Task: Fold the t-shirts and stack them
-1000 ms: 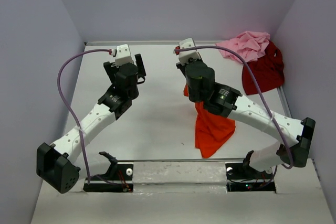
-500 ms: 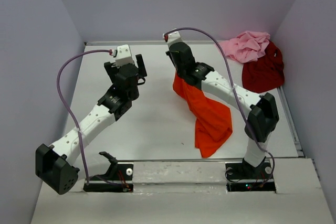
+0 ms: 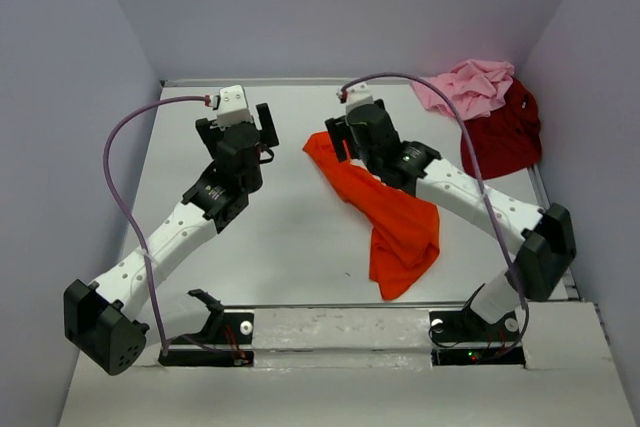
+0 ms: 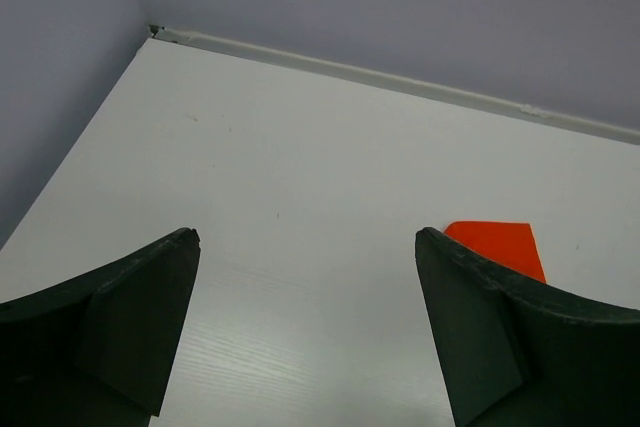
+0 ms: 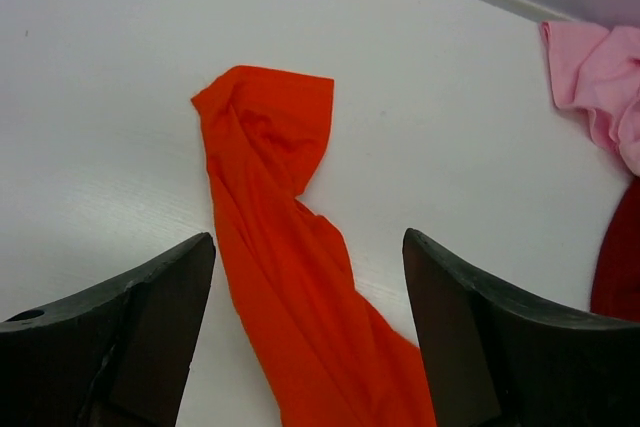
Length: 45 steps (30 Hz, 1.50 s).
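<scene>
White surface (image 3: 290,247), lilac walls (image 3: 350,7) on three sides. Nearest me is the orange t-shirt (image 3: 400,227), unfolded and twisted into a long rumpled strip lying on the surface. Its wide end sits near the front edge, under my right arm. It narrows going away, to a tip just ahead of my right fingers (image 3: 338,139). Right fingers are spread wide with nothing clamped between them; the cloth lies on the surface beneath the gap. Left fingers (image 3: 236,127) are also spread wide, gripping nothing, over bare surface to the left of the orange tip. In the left wrist view a small orange corner shows just beside my right-hand finger. Farther out, well off to the right of my right fingers, the dark red t-shirt (image 3: 500,142) is crumpled against the right wall. The pink t-shirt (image 3: 468,85) is bunched in the far right corner, touching the dark red one's far edge.
</scene>
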Each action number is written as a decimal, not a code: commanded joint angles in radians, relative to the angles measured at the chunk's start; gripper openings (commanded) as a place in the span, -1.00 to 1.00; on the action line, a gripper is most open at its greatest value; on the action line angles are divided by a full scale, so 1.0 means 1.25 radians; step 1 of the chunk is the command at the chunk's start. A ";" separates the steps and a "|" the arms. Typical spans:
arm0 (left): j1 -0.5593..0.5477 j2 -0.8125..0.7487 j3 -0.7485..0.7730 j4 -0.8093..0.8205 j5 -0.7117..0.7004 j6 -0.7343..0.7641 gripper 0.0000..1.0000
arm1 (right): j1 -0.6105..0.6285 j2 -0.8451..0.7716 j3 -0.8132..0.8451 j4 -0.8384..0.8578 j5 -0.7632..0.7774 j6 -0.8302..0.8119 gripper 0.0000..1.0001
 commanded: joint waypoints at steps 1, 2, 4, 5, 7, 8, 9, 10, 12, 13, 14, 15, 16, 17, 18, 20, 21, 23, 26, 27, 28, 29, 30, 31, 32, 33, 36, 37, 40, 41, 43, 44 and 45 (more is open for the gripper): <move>-0.003 -0.019 0.041 0.010 0.008 -0.007 0.98 | 0.000 -0.174 -0.160 0.010 0.024 0.129 0.62; -0.003 -0.018 0.041 0.010 0.009 -0.009 0.98 | 0.000 -0.205 -0.193 0.007 0.031 0.129 0.62; -0.004 -0.014 0.044 0.006 0.019 -0.011 0.98 | 0.000 -0.288 -0.292 0.001 0.053 0.162 0.61; -0.004 -0.013 0.044 0.005 0.020 -0.011 0.98 | 0.000 -0.313 -0.322 -0.002 0.064 0.170 0.61; -0.004 -0.012 0.046 0.004 0.026 -0.013 0.98 | 0.000 -0.367 -0.372 -0.009 0.092 0.194 0.61; -0.004 -0.010 0.046 0.004 0.027 -0.014 0.98 | 0.000 -0.379 -0.404 -0.036 0.097 0.214 0.60; -0.004 -0.010 0.046 0.003 0.035 -0.016 0.98 | 0.000 -0.390 -0.418 -0.049 0.117 0.260 0.58; -0.005 -0.010 0.048 0.001 0.036 -0.016 0.98 | 0.000 -0.411 -0.448 -0.071 0.124 0.285 0.57; -0.005 -0.008 0.048 0.000 0.042 -0.018 0.98 | 0.000 -0.427 -0.479 -0.085 0.148 0.357 0.54; -0.007 -0.007 0.049 -0.001 0.043 -0.018 0.98 | 0.000 -0.431 -0.491 -0.099 0.151 0.380 0.54; -0.007 -0.003 0.049 -0.002 0.048 -0.019 0.98 | 0.000 -0.431 -0.507 -0.109 0.155 0.430 0.54; -0.005 -0.001 0.050 -0.002 0.051 -0.018 0.98 | 0.000 -0.430 -0.512 -0.125 0.159 0.459 0.52; -0.007 0.002 0.050 -0.003 0.051 -0.019 0.98 | 0.000 -0.426 -0.518 -0.142 0.164 0.484 0.52; -0.008 0.004 0.051 -0.006 0.052 -0.020 0.98 | 0.000 -0.418 -0.523 -0.175 0.166 0.539 0.50; -0.008 0.008 0.052 -0.008 0.054 -0.021 0.98 | 0.000 -0.415 -0.528 -0.199 0.169 0.567 0.50; -0.009 0.007 0.055 -0.010 0.057 -0.021 0.98 | 0.000 -0.415 -0.548 -0.239 0.176 0.603 0.50; -0.009 0.004 0.055 -0.008 0.057 -0.021 0.98 | 0.000 -0.426 -0.555 -0.249 0.180 0.633 0.49; -0.010 0.002 0.054 -0.008 0.058 -0.021 0.98 | 0.000 -0.442 -0.573 -0.249 0.180 0.644 0.48; -0.013 0.001 0.052 -0.007 0.059 -0.018 0.98 | 0.000 -0.459 -0.569 -0.288 0.185 0.686 0.47; -0.014 0.003 0.054 -0.008 0.062 -0.018 0.98 | 0.000 -0.464 -0.566 -0.317 0.182 0.718 0.43; -0.014 0.004 0.055 -0.008 0.062 -0.018 0.98 | 0.000 -0.467 -0.565 -0.340 0.181 0.742 0.41; -0.015 0.004 0.055 -0.010 0.063 -0.019 0.98 | 0.000 -0.470 -0.560 -0.352 0.179 0.764 0.39; -0.015 0.003 0.055 -0.010 0.063 -0.019 0.98 | 0.000 -0.475 -0.562 -0.357 0.175 0.778 0.36; -0.015 0.002 0.055 -0.010 0.064 -0.018 0.98 | 0.000 -0.480 -0.564 -0.361 0.171 0.786 0.36; -0.015 0.002 0.056 -0.010 0.063 -0.019 0.98 | 0.000 -0.487 -0.566 -0.364 0.170 0.790 0.35; -0.015 0.001 0.055 -0.008 0.064 -0.018 0.98 | 0.000 -0.489 -0.569 -0.364 0.171 0.792 0.36; -0.018 0.002 0.054 -0.008 0.065 -0.019 0.98 | 0.000 -0.475 -0.566 -0.390 0.165 0.831 0.36; -0.019 0.003 0.054 -0.010 0.065 -0.018 0.98 | 0.000 -0.468 -0.567 -0.405 0.155 0.845 0.36; -0.021 0.002 0.056 -0.011 0.067 -0.020 0.98 | 0.000 -0.453 -0.588 -0.407 0.142 0.878 0.36; -0.021 0.001 0.057 -0.011 0.067 -0.021 0.98 | 0.000 -0.453 -0.593 -0.405 0.138 0.883 0.36; -0.023 -0.001 0.055 -0.011 0.067 -0.021 0.98 | 0.000 -0.457 -0.602 -0.402 0.138 0.888 0.36; -0.024 -0.001 0.055 -0.011 0.067 -0.019 0.98 | 0.000 -0.458 -0.602 -0.398 0.138 0.887 0.36; -0.024 -0.001 0.055 -0.011 0.067 -0.018 0.98 | 0.000 -0.458 -0.602 -0.399 0.140 0.885 0.36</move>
